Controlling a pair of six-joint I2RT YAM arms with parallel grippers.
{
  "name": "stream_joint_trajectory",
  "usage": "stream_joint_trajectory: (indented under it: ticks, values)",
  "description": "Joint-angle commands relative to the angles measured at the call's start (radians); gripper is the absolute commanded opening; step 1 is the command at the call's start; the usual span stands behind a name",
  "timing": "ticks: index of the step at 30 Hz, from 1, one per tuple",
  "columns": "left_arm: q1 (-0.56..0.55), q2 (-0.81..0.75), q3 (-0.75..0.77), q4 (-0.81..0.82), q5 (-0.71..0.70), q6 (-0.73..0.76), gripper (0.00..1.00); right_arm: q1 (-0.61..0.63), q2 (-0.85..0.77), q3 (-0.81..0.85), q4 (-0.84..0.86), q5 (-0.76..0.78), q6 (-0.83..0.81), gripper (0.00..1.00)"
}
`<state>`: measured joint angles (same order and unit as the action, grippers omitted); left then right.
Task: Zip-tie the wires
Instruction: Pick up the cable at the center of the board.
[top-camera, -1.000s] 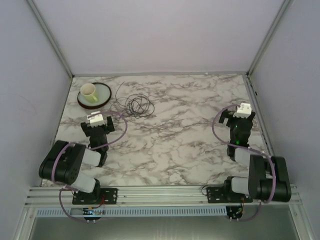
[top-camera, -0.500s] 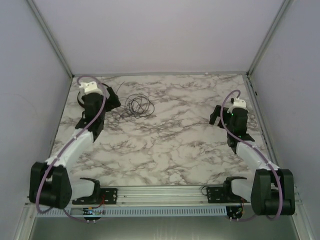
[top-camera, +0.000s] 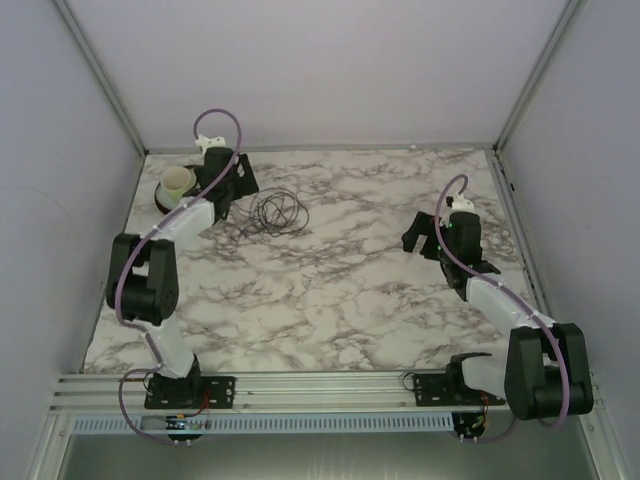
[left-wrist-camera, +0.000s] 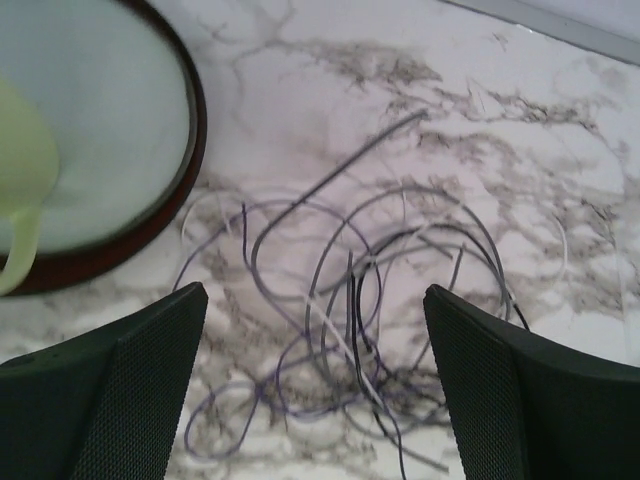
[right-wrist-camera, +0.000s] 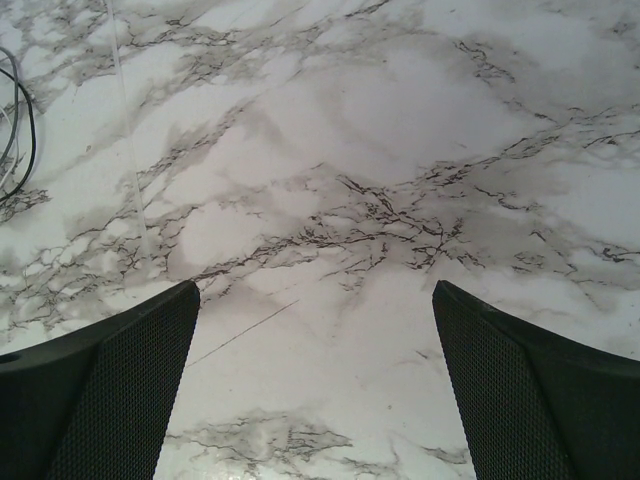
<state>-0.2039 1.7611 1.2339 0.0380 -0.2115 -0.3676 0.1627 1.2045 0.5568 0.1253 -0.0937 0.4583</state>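
Observation:
The wires (top-camera: 275, 210) are a loose tangle of thin dark loops lying on the marble table at the far left. In the left wrist view the wires (left-wrist-camera: 350, 300) lie on the table straight ahead between my open fingers. My left gripper (top-camera: 242, 190) (left-wrist-camera: 312, 292) is open and empty, just left of the tangle and above it. My right gripper (top-camera: 410, 240) (right-wrist-camera: 315, 288) is open and empty over bare marble right of centre. The edge of the wires (right-wrist-camera: 15, 120) shows far left in the right wrist view.
A brown-rimmed plate (top-camera: 165, 195) (left-wrist-camera: 190, 130) with a pale green cup (top-camera: 178, 182) (left-wrist-camera: 20, 170) stands just left of the wires, close to the left gripper. A thin pale strip (right-wrist-camera: 125, 130) lies on the marble. Enclosure walls ring the table.
Both arms have moved. The left arm reached to the far left, up beside the wires. The right gripper moved left.

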Motion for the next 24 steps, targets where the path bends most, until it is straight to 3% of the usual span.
stream_joint_trajectory:
  ticks: [1, 6, 8, 14, 16, 24]
  values:
    - [0.001, 0.12, 0.12, -0.03, -0.031, 0.071, 0.88, 0.016, 0.001, 0.037, -0.004, -0.003, 0.027, 0.99]
    - [-0.001, 0.221, 0.235, -0.036, -0.085, 0.135, 0.76, 0.021, -0.002, 0.042, -0.005, 0.004, 0.029, 0.99]
    - [-0.004, 0.263, 0.263, -0.036, -0.107, 0.161, 0.65, 0.024, -0.003, 0.046, -0.004, 0.007, 0.031, 0.99]
    - [-0.033, 0.252, 0.288, -0.02, -0.15, 0.221, 0.12, 0.05, -0.002, 0.064, -0.005, 0.008, 0.032, 0.99]
    - [-0.047, 0.217, 0.285, -0.027, -0.177, 0.237, 0.0, 0.066, 0.001, 0.073, -0.005, 0.007, 0.025, 0.99]
    - [-0.121, 0.011, 0.389, -0.136, -0.227, 0.309, 0.0, 0.129, 0.028, 0.101, 0.0, 0.029, 0.003, 0.99]
